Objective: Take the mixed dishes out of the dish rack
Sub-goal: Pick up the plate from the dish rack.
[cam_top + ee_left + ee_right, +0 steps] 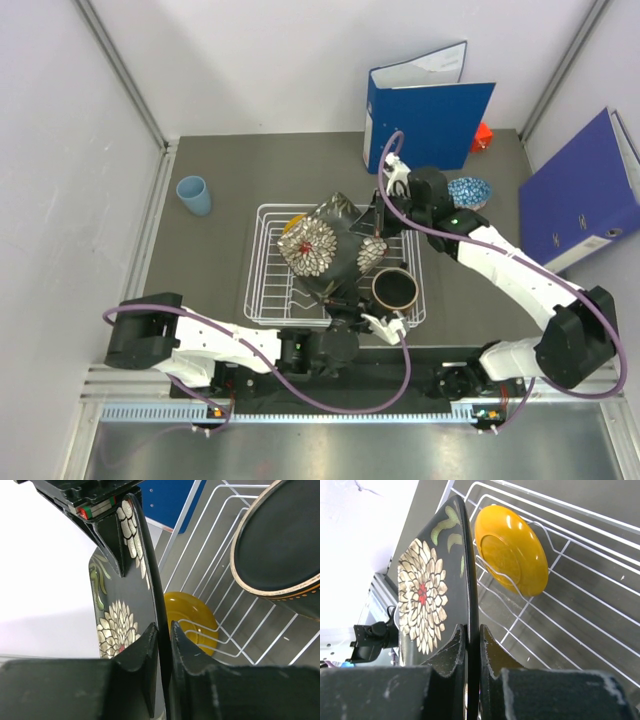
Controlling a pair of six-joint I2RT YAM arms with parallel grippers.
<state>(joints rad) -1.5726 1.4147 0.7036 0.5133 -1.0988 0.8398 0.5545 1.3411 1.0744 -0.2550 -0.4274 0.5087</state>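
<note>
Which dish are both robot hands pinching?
The black flowered plate: the left gripper and right gripper each clamp an edge. The yellow dish and brown mug sit untouched in the rack.

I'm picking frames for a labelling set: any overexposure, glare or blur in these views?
Left wrist: the area left of the plate is blown out to plain white. Right wrist: the same washout at upper left, and a soft sheen on the yellow dish. Top external: evenly lit and sharp.
</note>
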